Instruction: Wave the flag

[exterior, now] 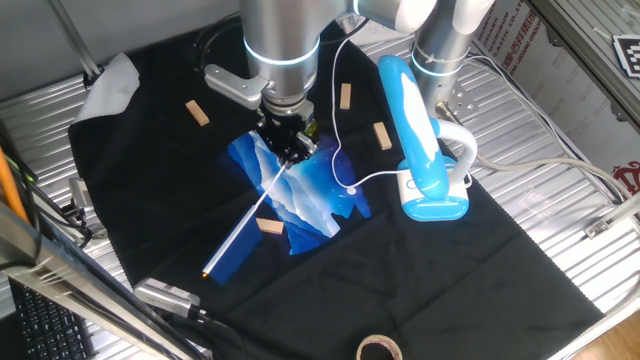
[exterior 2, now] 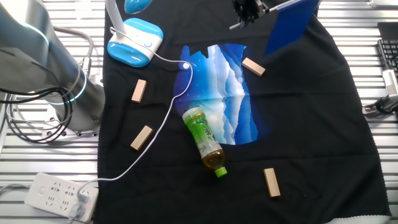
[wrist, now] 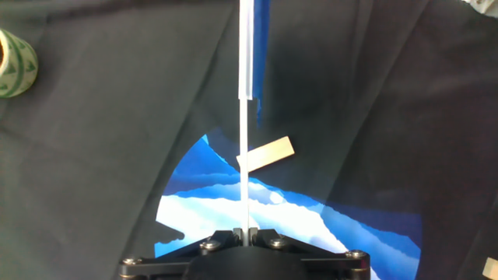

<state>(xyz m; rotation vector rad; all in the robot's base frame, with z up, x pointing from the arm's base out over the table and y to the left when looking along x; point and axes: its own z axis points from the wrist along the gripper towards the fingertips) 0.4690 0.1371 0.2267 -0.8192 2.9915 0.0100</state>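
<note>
The claw (exterior: 286, 143) is hanging above the black cloth (exterior: 480, 260), clear of everything on it, with its two fingers pressing together on the bare end of the flag's thin white stick. In the hand view the stick is coming straight out from between the finger bases (wrist: 247, 236) and running up the middle of the picture.

The flag (exterior: 232, 254) is off the table, carried entirely by the claw. In one fixed view the stick is slanting down and to the left from the fingers, and the dark-blue cloth is sitting at the far end, low over the black cloth. In the other fixed view the blue cloth (exterior 2: 288, 23) is showing to the right of the claw (exterior 2: 247, 11), near the top edge, hanging free.

Below the claw, a blue-and-white printed picture is lying flat. A green-labelled drink bottle (exterior 2: 204, 139) is lying on its side across the print's lower left edge. Wooden blocks are lying scattered on the cloth; one (exterior 2: 253, 66) is lying at the print's upper right corner. A blue-and-white desk lamp (exterior: 425, 150) is standing to the side, its white cord (exterior 2: 158, 134) trailing to a power strip (exterior 2: 61, 195). A roll of tape (wrist: 14, 64) is lying well apart from the print.
</note>
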